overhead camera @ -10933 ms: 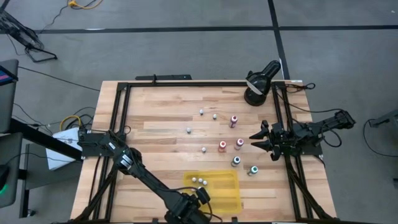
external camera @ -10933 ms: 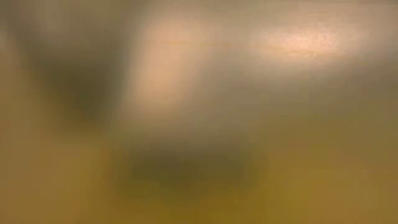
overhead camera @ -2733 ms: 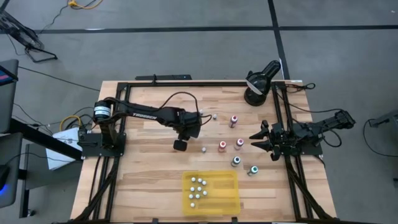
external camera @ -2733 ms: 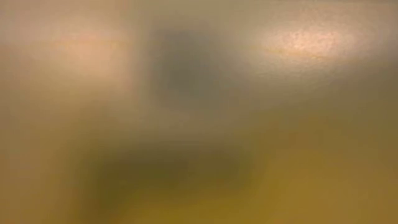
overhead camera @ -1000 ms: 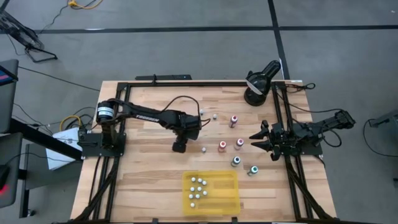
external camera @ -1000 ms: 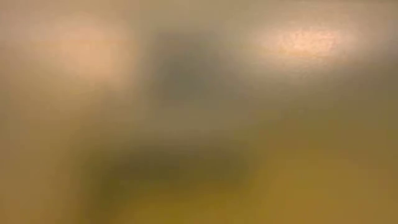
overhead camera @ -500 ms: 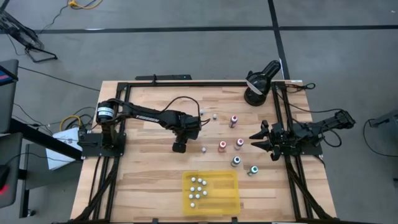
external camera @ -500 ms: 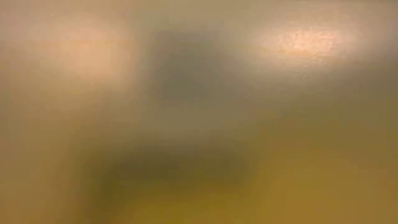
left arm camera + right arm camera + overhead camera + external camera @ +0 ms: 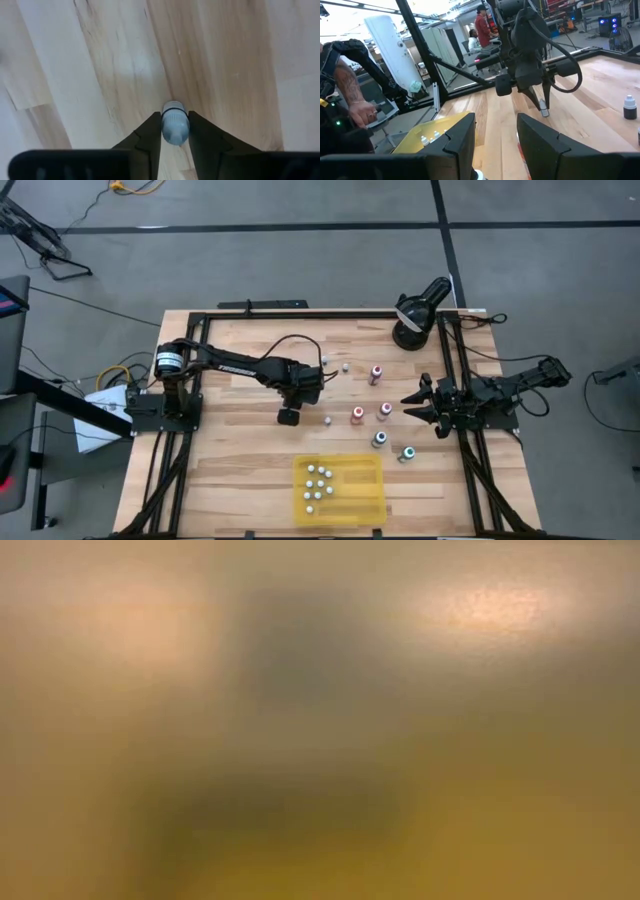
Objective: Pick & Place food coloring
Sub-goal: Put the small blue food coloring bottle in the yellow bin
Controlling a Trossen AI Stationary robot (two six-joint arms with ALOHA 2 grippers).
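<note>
Yellow tray [image 9: 372,489] holds seven bottles; eight bottles stand on table [image 9: 250,450].

**Arms: L at work mid-table, R parked**

L arm reaches from its base at table's left edge to mid-table, wrist bent down; left gripper [image 9: 174,131] pts at the wood, fingers [image 9: 150,135] closed on small bottle [image 9: 174,126]. R arm folded at right edge; right gripper [image 9: 415,404] fingers spread, pts inward.

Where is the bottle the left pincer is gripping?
High view: the bottle sits in the left pincer at mid-table, left of the pink-capped bottles, beyond the yellow tray.
</note>
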